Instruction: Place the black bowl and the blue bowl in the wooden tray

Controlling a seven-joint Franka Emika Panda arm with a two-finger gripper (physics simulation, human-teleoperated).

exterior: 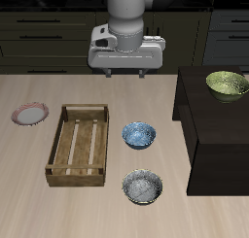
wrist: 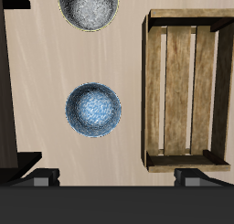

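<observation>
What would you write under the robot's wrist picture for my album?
Looking down: the blue bowl and the black bowl wait on the table beside the empty wooden tray.

No readable text, label, brand, number or sign appears in either view.

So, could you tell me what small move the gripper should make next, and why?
Probably lower the gripper toward the blue bowl, the nearer one. Both it and the black bowl sit on the table beside the wooden tray, which holds nothing, and the gripper hangs high above the table with nothing between its fingers. The wrist view shows the blue bowl almost under it.
</observation>
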